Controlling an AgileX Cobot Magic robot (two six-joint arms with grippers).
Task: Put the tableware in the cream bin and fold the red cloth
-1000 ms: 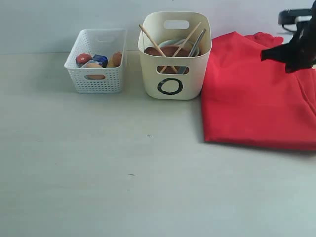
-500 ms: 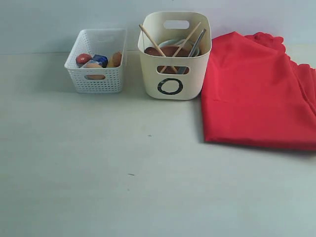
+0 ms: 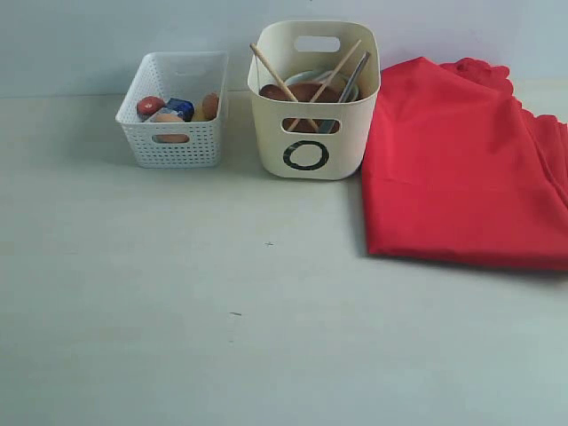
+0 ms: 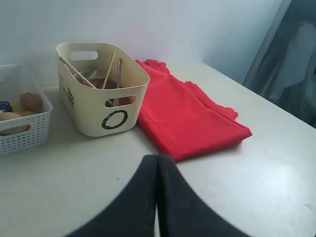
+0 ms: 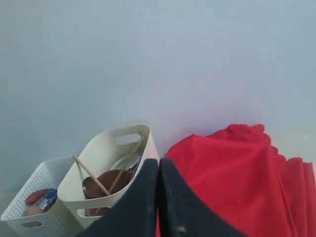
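Finishing seems all that remains: the tableware (image 3: 306,91) sits in the bin (image 3: 312,146) at the counter's (image 3: 222,311) back edge, with the cloth (image 3: 453,177) folded beside it, toward the right edge. The left claw (image 4: 157,160) and right claw (image 5: 158,164), both pressed together, should keep well clear.

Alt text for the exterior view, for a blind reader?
A cream bin stands at the back of a pale table, holding wooden chopsticks, a brown plate and other tableware. A folded red cloth lies close on its right, a white lattice basket of food on its left. No arms in view.
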